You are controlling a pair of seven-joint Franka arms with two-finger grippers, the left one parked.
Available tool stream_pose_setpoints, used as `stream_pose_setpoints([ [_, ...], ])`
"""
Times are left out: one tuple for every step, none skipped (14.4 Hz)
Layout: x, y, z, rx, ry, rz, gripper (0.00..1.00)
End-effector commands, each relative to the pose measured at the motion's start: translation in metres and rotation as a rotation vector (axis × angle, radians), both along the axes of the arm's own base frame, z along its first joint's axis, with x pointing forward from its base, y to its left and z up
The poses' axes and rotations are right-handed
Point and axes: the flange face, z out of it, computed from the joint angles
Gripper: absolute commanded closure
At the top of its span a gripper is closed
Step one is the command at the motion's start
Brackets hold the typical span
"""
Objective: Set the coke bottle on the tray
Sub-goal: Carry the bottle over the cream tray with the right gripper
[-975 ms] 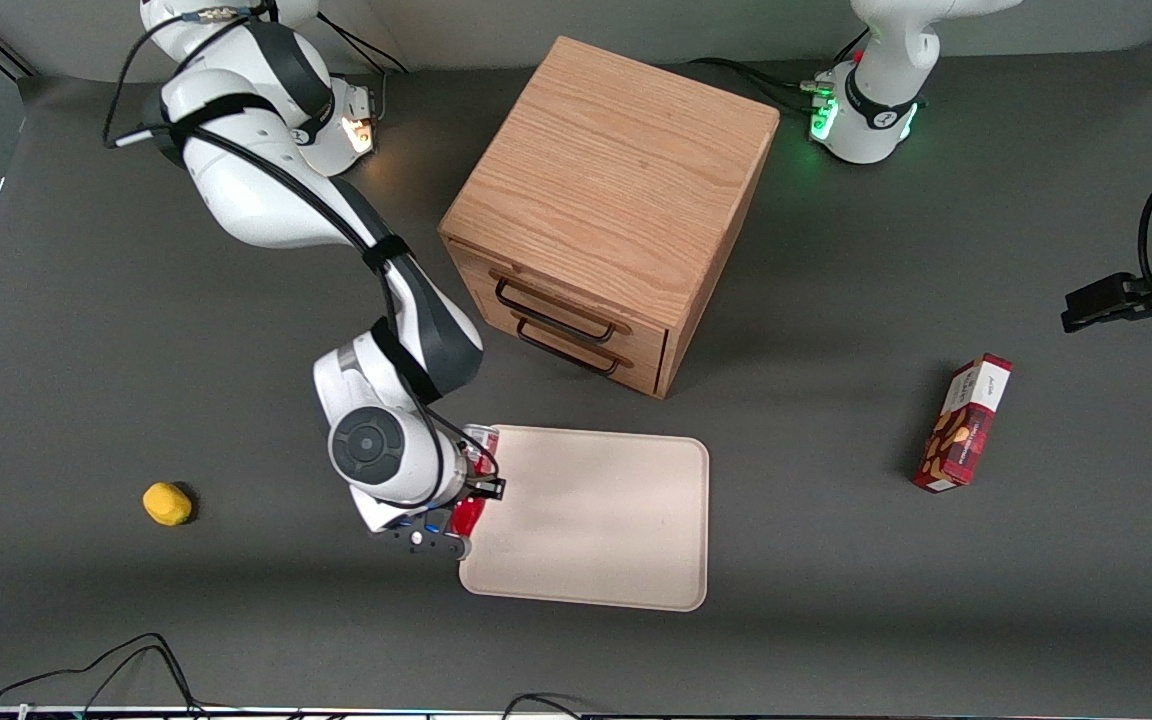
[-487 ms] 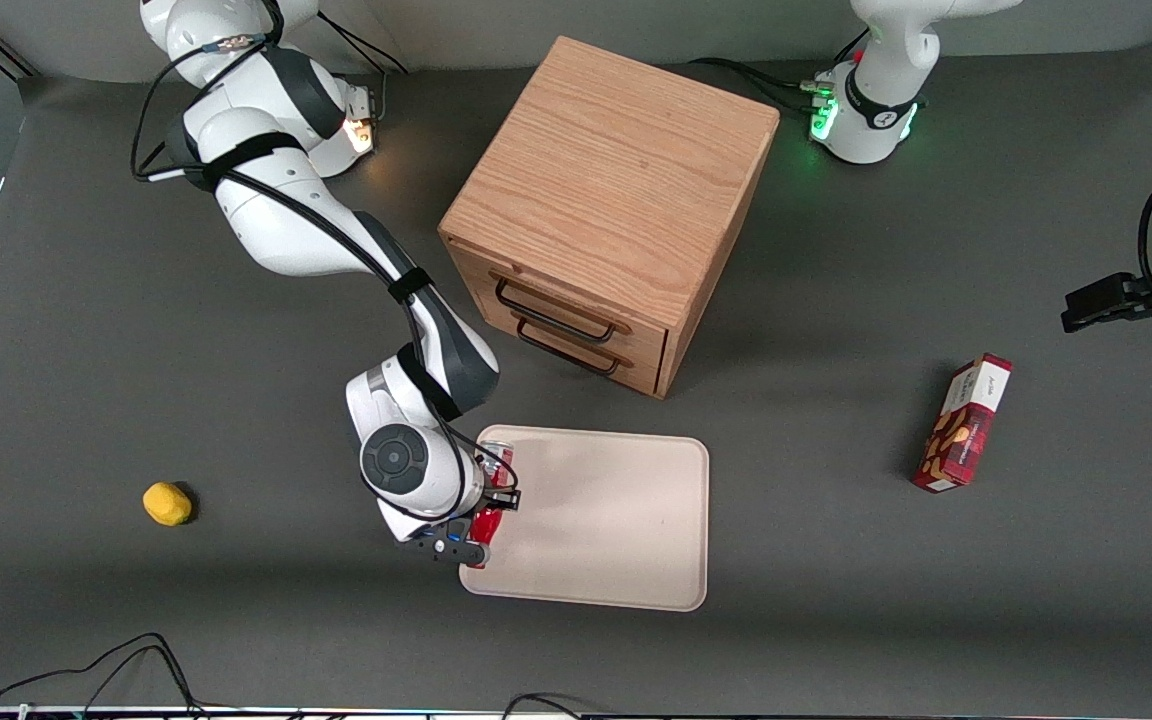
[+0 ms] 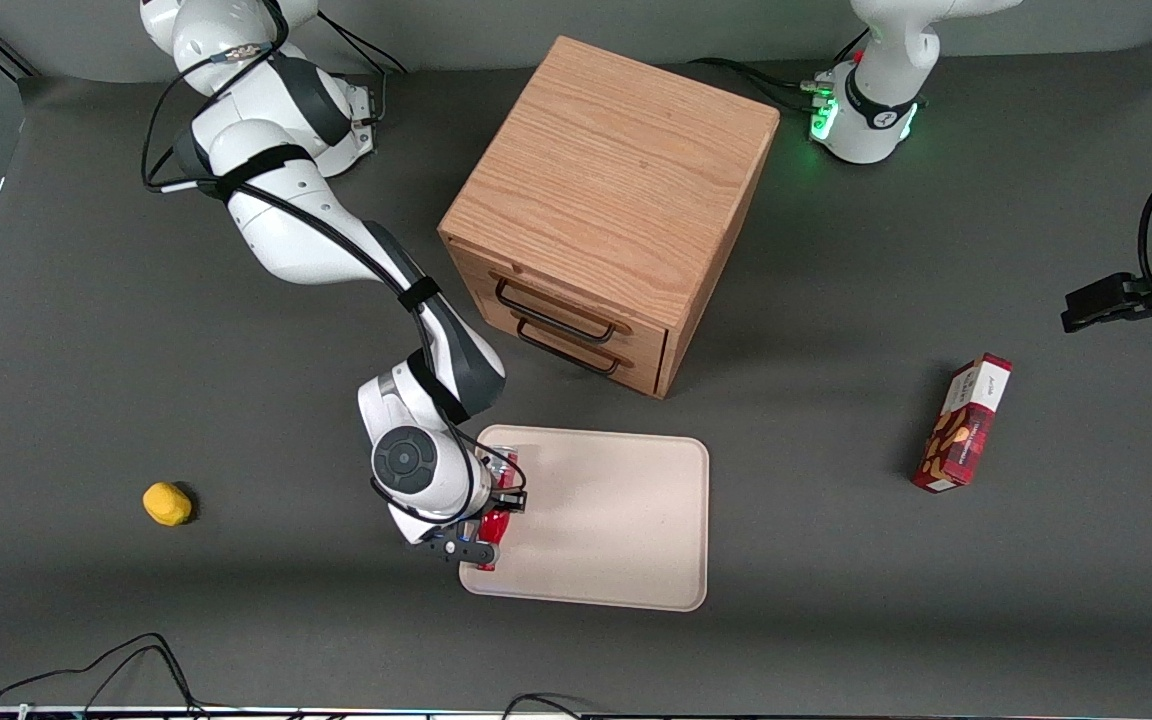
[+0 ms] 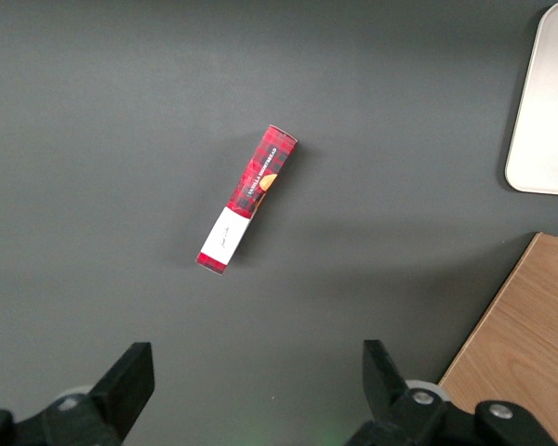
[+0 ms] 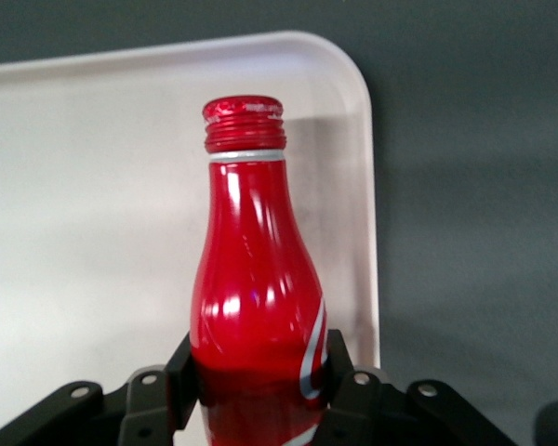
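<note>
Coke bottle [image 5: 253, 279] sits clamped at its lower body between the closed fingers of the right gripper [image 3: 489, 510], carried lying level over the tray [image 3: 616, 520] near its 9 o'clock rim, apparently so it can be set down inside the rim.

I read no text anywhere: lettering on red rectangular snack box [image 3: 964, 423] too small to make out; slim red coke bottle [image 5: 258, 307] shows only white swirl.

White-and-grey arm [image 3: 316, 240], black cables, black pincer [image 3: 489, 505]
</note>
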Motion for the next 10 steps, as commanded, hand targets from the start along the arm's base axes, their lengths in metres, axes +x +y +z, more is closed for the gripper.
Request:
stream_pose_setpoints([
  [0.0055,0.0026,-0.0001,0.006,-0.035,0.020,1.00],
  [0.0061,0.0008,-0.0003,0.004,-0.034,0.018,0.93],
  [0.0053,0.0018,-0.0010,0.002,-0.034,0.022,0.76],
  [0.0046,0.0032,-0.0011,-0.001,-0.035,0.025,0.34],
  [0.0038,0.0042,-0.0018,-0.003,-0.034,0.027,0.00],
  [0.0047,0.0032,-0.0001,-0.003,-0.036,0.025,0.00],
  [0.0040,0.0042,-0.0002,-0.003,-0.035,0.027,0.00],
  [0.0036,0.0042,0.0000,-0.005,-0.032,0.027,0.00],
  [0.0037,0.0042,0.0011,-0.005,-0.032,0.028,0.00],
  [0.0042,0.0031,0.0011,-0.005,-0.032,0.026,0.00],
])
